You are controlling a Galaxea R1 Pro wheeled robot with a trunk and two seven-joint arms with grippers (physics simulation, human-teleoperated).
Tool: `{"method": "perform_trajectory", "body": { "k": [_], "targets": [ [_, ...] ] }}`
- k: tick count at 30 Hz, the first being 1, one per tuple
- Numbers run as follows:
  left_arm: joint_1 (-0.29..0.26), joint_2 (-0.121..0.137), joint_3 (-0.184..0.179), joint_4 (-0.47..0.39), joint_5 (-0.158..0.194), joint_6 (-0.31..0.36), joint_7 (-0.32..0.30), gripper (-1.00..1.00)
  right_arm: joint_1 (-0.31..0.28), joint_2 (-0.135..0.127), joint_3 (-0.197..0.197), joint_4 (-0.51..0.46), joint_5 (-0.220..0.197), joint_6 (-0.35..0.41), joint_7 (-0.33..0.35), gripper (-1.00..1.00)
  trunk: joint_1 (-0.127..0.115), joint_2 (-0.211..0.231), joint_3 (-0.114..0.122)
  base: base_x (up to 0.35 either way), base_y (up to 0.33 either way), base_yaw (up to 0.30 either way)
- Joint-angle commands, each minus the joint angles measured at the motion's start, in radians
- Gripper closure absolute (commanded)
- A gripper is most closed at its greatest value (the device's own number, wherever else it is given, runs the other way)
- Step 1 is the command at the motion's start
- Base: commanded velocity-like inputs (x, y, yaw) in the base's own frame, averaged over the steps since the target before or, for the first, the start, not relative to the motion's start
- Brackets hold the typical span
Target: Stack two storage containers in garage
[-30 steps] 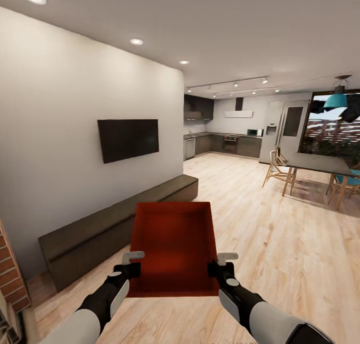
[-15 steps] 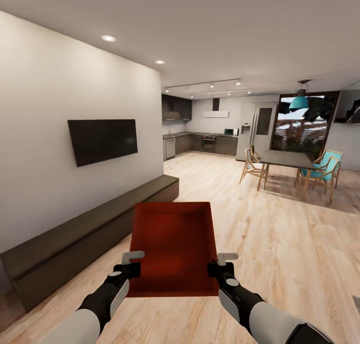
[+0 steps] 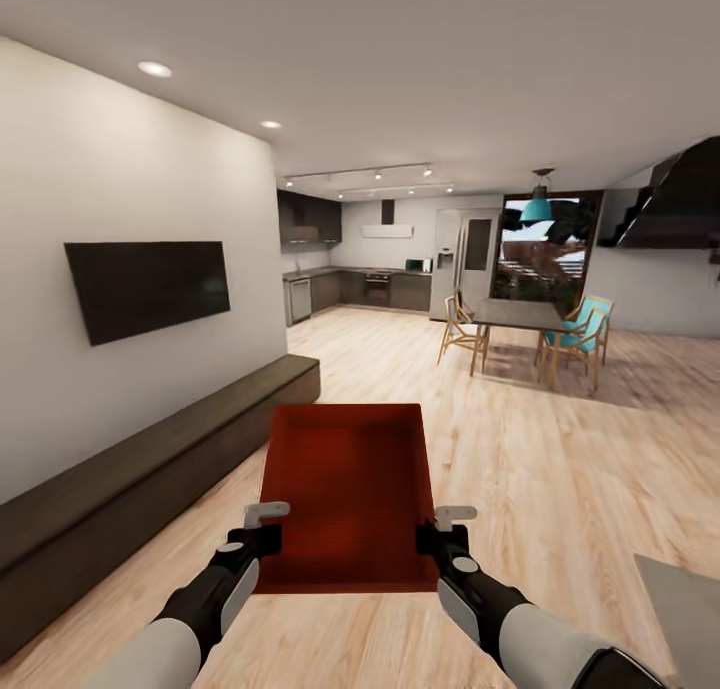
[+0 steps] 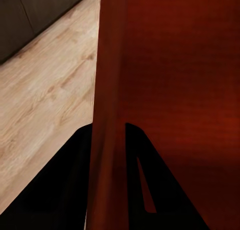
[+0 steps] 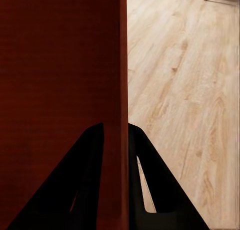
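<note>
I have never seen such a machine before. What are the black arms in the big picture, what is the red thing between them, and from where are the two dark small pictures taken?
This is a simulated robot on wheels with two arms, and the big picture comes from a camera on its head, looking forward and down. The two black arms end in grippers. The left gripper and the right gripper each clamp one side wall of an orange-red open-top storage container, carried above the light wood floor.

The two small pictures come from cameras near each gripper. In the left wrist view, two dark fingers sit on either side of the container's thin wall. The right wrist view shows the same grip on the opposite wall.

Around the robot are a black TV on the white wall, a long dark bench beneath it, and a dining table farther off.
</note>
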Motion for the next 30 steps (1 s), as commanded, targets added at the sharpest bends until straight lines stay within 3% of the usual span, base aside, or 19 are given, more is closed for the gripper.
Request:
{"method": "perform_trajectory", "body": {
  "k": [1,30],
  "targets": [
    [0.0,0.071,0.044,-0.006,-0.012,-0.068,0.014,1.0,-0.001,-0.001,-0.046,0.009,-0.025,-0.008,-0.078,1.0,0.0,-0.001,0.0,0.0,0.0,-0.286],
    [0.0,0.071,0.044,-0.003,-0.012,-0.068,0.013,1.0,-0.001,0.001,-0.046,0.009,-0.027,-0.008,-0.076,1.0,0.0,-0.001,0.014,0.0,0.0,-0.285]
  ]
}}
